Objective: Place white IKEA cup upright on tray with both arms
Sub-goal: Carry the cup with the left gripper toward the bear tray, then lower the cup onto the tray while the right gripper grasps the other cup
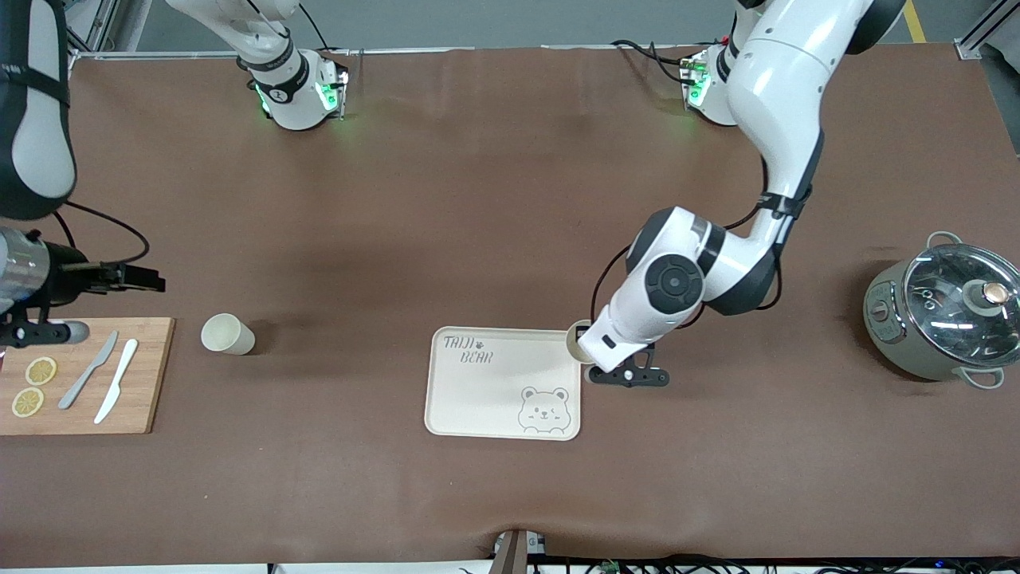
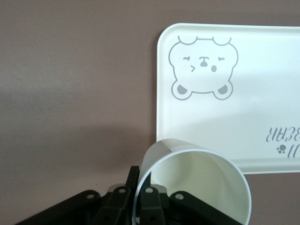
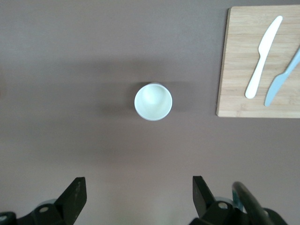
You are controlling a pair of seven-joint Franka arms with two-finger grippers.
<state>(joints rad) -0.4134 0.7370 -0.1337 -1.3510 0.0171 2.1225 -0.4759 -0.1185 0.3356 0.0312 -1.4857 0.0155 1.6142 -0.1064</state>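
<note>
My left gripper (image 1: 594, 360) hangs over the table at the tray's (image 1: 486, 399) edge toward the left arm's end, at the corner farther from the front camera. Its fingers are clamped on the rim of a white cup (image 1: 575, 339); in the left wrist view the cup (image 2: 194, 187) sits right against my fingers (image 2: 149, 204), mouth open toward the lens, overlapping a blank corner of the tray. The tray's top is bare: grey bear drawing at one corner, "TAIJI BEAR" lettering at the diagonally opposite one.

My right gripper (image 1: 151, 281) hangs over the table toward the right arm's end, above bare table just farther from the front camera than the wooden cutting board (image 1: 147, 375). Its fingers (image 3: 75, 197) are spread wide, holding nothing. A second white cup (image 1: 226, 334) stands upright on the table beside the board, well apart from the tray; in the right wrist view this cup (image 3: 153, 101) shows directly below, mouth up, between my fingers.

On the board (image 3: 239, 65): white knife (image 1: 116, 380), grey knife (image 1: 88, 370), two lemon slices (image 1: 33, 387). White knife (image 3: 263, 57) and grey knife (image 3: 284, 77) lie side by side.

A grey pot (image 1: 936, 319) with a glass lid stands at the left arm's end of the table.
</note>
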